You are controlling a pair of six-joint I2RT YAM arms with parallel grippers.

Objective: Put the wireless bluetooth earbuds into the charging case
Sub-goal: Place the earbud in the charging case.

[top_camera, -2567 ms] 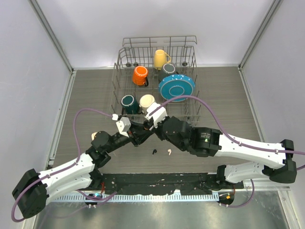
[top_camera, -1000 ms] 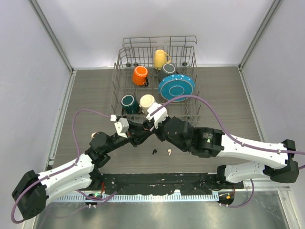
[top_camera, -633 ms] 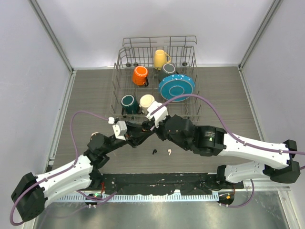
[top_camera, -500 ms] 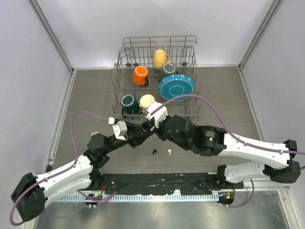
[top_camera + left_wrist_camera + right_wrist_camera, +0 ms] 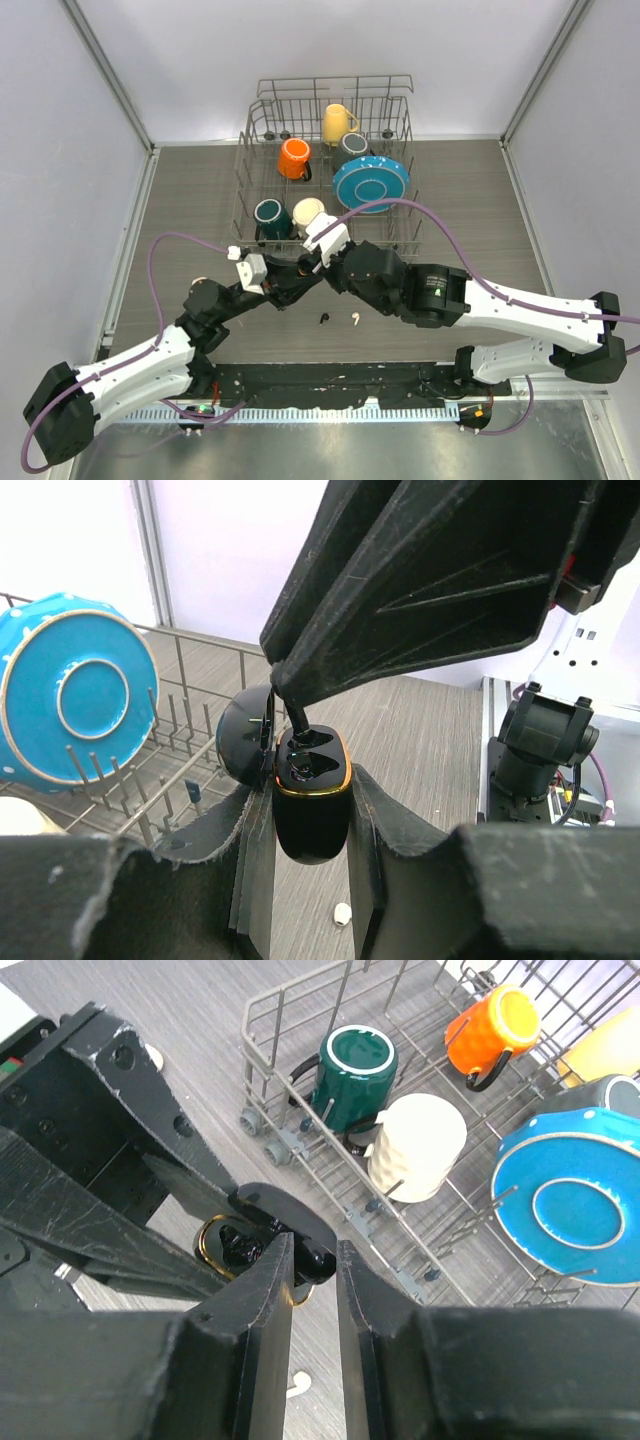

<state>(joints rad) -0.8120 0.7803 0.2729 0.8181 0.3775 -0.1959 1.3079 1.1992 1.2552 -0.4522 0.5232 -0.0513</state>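
Clamps the open charging case (image 5: pixel 310 825) in the left gripper (image 5: pixel 307 788), aloft at mid-bench just near of the dish rack (image 5: pixel 410 120), with the closed right gripper (image 5: pixel 312 1252) pinching a black earbud (image 5: pixel 296 722) at one of its wells. Risks jamming or flicking that earbud loose if pressed off-line or wrongly turned, or levering the case out of the clamp. Could send it down beside the second black earbud (image 5: pixel 322 319) and the white earbud (image 5: pixel 354 320) on the bench (image 5: pixel 200 190).

We see a glossy black plastic charging case (image 5: pixel 310 825) with a shiny gold rim, matt scuffed plastic on the left gripper (image 5: pixel 308 792), a metal wire dish rack (image 5: pixel 333 88), a matt wood-grain table (image 5: pixel 190 190).
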